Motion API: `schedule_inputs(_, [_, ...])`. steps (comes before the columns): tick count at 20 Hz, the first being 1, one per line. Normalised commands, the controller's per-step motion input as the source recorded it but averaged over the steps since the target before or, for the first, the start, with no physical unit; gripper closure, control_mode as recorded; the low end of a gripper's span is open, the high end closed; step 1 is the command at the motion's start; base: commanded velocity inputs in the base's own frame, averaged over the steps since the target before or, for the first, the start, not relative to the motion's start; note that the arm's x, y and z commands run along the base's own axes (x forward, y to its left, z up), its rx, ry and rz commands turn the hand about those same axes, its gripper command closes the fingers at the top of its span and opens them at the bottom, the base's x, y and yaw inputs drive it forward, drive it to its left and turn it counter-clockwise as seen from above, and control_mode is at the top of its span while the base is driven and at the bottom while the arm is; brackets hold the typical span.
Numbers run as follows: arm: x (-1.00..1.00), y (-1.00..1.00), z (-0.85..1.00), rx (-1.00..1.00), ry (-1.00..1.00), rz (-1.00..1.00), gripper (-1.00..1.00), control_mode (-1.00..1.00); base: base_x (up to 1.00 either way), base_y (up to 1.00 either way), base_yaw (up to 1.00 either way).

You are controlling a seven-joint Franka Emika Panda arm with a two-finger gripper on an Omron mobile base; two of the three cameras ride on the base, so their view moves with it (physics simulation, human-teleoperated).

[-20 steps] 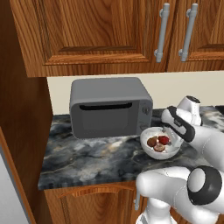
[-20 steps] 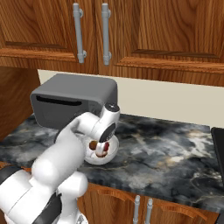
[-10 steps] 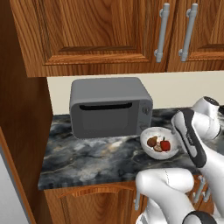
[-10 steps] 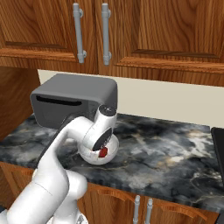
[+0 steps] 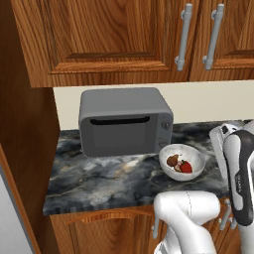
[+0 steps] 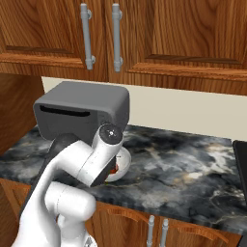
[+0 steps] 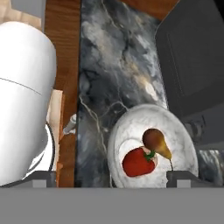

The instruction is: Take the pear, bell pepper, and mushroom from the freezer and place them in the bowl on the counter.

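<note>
Kitchen counter (image 5: 99,178), bowl (image 7: 183,144) low in the hand view.
Spread, empty gripper (image 7: 111,178) frames the pepper (image 7: 138,161) and pear (image 7: 156,141) between its tips; mushroom unclear.

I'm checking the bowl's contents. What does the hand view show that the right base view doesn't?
Hand view alone: the glossy red bell pepper and a brown pear-shaped fruit touching inside the bowl. Right base view alone: the wooden upper cabinets, and the white arm covering most of the bowl. Both: the speckled white bowl, the grey microwave, the dark marbled counter.
</note>
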Motion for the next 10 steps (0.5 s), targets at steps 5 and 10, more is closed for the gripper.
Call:
schedule_inputs(5, [-0.58,0.0,0.66,0.18,-0.05,0.0,-1.0,-1.0,0.0,0.0,0.0])
schedule_inputs(10, [-0.41,0.27,0.63,0.13,-0.01,0.0,-1.0,-1.0,0.0,0.0,0.0])
